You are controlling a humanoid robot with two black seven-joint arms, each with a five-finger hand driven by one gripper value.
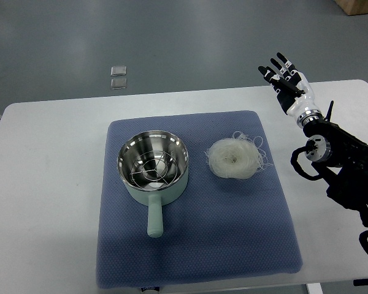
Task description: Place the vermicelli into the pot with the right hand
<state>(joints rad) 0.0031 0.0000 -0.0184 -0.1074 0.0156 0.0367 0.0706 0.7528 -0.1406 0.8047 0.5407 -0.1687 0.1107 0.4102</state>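
Lying as a coiled white nest on the blue mat (pixel 196 245), the vermicelli (pixel 234 158) sits just right of the pale green pot (pixel 153 166), apart from it; the pot's handle points toward the robot. The right hand (pixel 286 82) hovers over the white table (pixel 49 184), well beyond the nest; its fingers are spread, holding nothing.

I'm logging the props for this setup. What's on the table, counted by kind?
Pot: 1
Vermicelli nest: 1
Blue mat: 1
Wire rack: 1
Total: 4
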